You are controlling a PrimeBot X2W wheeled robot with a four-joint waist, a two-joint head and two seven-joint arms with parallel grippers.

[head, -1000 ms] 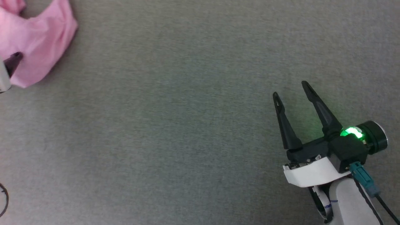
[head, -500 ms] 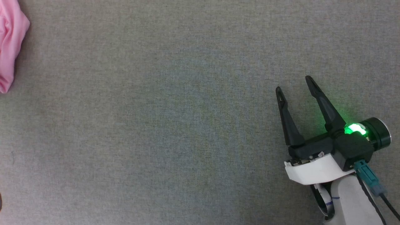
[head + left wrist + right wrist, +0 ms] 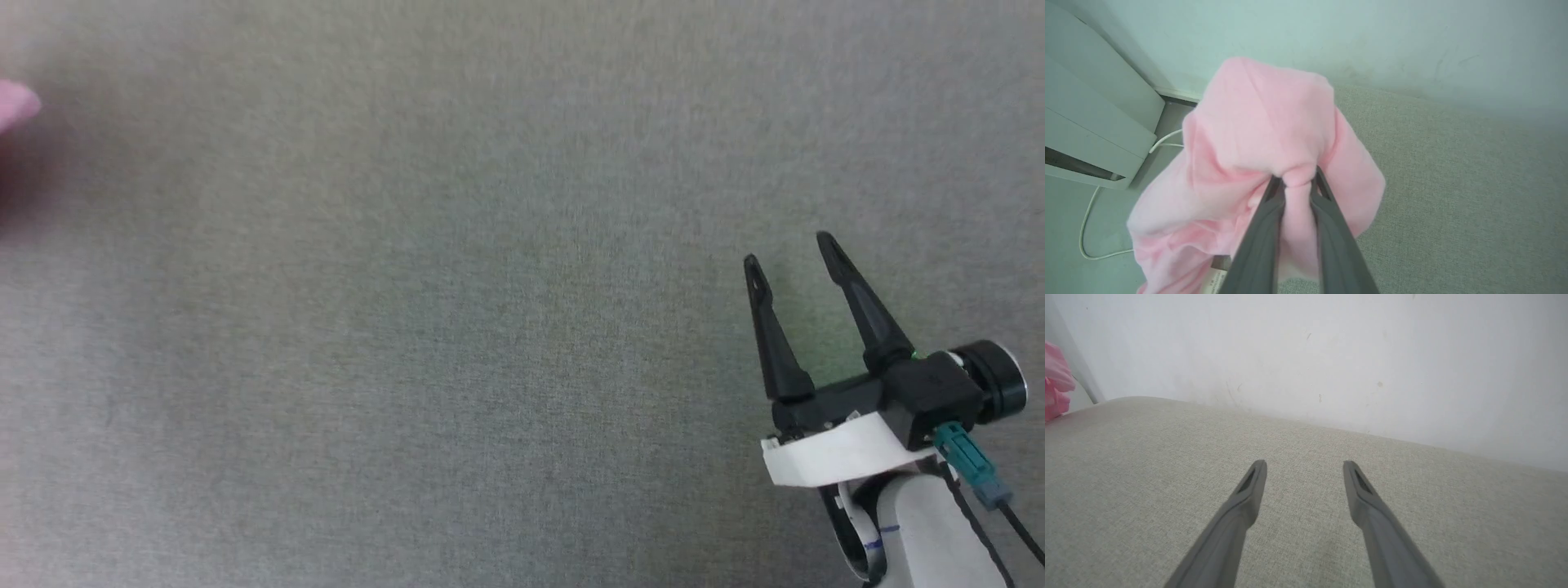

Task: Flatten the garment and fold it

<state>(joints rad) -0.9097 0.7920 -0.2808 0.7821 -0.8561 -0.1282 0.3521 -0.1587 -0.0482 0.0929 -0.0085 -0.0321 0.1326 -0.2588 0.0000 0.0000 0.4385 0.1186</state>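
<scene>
Cable (image 3: 1084,222) and cabinet (image 3: 1094,118) — beside pink garment (image 3: 1261,134)

The left gripper (image 3: 1295,179) fingers pinch close, right gripper (image 3: 790,249) fingers spread wide.

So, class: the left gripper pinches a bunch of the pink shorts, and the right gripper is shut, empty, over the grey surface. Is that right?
One slip: the right gripper is open, not shut. The right wrist view shows its jaws apart, empty, over the grey surface. The left gripper does pinch a bunch of the shorts.
</scene>
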